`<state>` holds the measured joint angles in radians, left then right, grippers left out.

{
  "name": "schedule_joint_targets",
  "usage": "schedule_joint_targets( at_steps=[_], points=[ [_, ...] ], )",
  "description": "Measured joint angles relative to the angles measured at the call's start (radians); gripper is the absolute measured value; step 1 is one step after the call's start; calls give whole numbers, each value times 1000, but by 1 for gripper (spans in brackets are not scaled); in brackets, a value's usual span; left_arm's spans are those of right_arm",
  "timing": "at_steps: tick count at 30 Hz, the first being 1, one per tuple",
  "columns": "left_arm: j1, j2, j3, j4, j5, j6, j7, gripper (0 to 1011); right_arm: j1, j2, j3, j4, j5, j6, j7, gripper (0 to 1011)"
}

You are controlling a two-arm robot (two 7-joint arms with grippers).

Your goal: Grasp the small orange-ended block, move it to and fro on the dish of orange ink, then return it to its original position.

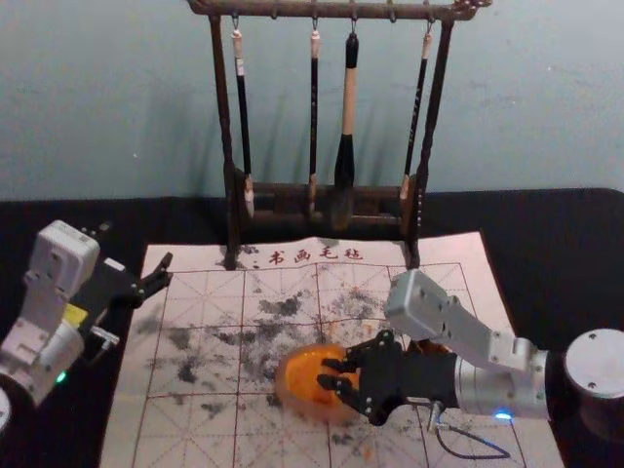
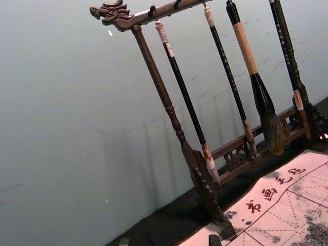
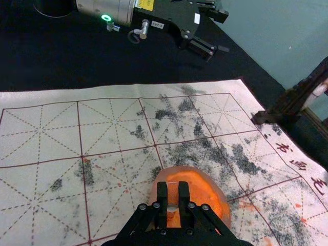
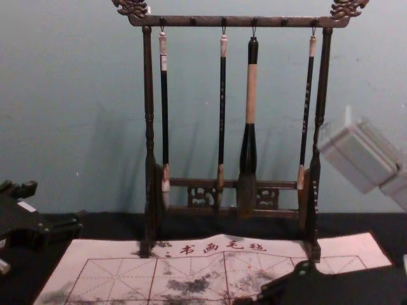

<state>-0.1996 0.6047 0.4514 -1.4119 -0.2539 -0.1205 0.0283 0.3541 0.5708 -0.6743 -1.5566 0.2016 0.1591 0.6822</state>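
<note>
1. Here's my right gripper, reaching in from the right in the head view, its fingertips right over the dish of orange ink.
2. And it's got the goods: in the right wrist view those fingers are clamped on the small block, one on either side, an orange face showing between them.
3. So the block is above the dish, inside its rim as I see it from the wrist; whether its lower end touches the ink, I can't tell.
4. Over on the left, my left gripper is parked near the mat's far left corner, its fingers spread, nothing between them.
5. The dish sits on the gridded mat, among grey and black ink smudges.
6. At the back stands the dark wooden rack, four brushes hanging in a row, the thick one third from the left in the chest view.
</note>
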Motion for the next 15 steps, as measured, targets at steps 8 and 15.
schedule_joint_targets(
  at_steps=[8, 15],
  points=[
    [0, 0, 0, 0, 0, 0, 0, 1001, 35, -30, -10, 43, -13, 11, -3, 95],
    [0, 0, 0, 0, 0, 0, 0, 1001, 64, -51, -6, 81, -21, 34, -19, 95]
  ],
)
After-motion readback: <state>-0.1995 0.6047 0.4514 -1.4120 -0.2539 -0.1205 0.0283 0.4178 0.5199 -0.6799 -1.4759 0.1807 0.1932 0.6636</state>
